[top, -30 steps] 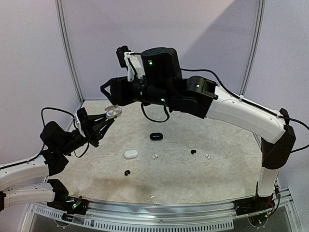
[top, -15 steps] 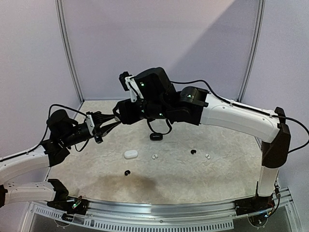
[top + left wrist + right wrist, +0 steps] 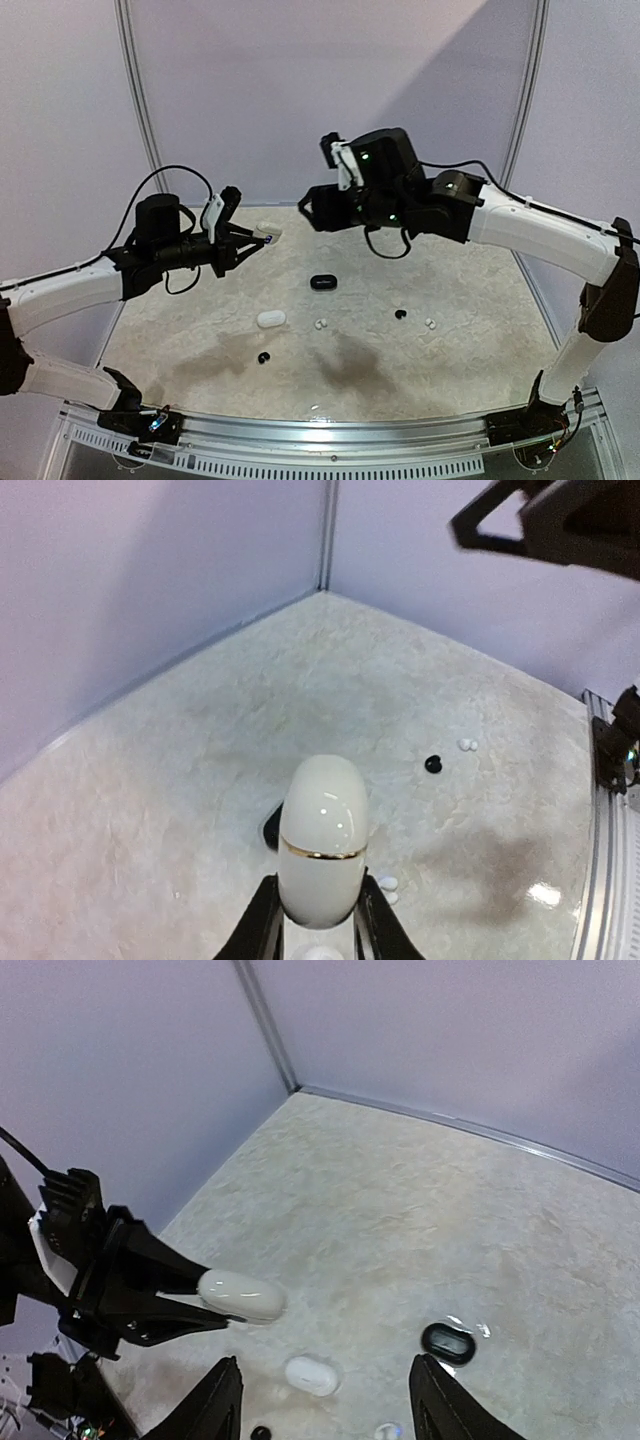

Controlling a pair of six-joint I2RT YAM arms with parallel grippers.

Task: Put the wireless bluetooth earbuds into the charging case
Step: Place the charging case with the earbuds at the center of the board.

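Earbuds (image 3: 321, 324) lie loose near the black case (image 3: 322, 283); we've seated none of those yet. Our left gripper (image 3: 320, 912) clamps a shut white case (image 3: 322, 840), raised left of the black case. Right gripper (image 3: 326, 1400) spread, empty, raised near it.

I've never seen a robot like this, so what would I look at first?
The white egg-shaped case, pinched in the left gripper and held high above the table. Next, the right gripper, open and empty, hanging in the air just across from it. Down on the table lie a black case, a second white case and tiny earbuds.
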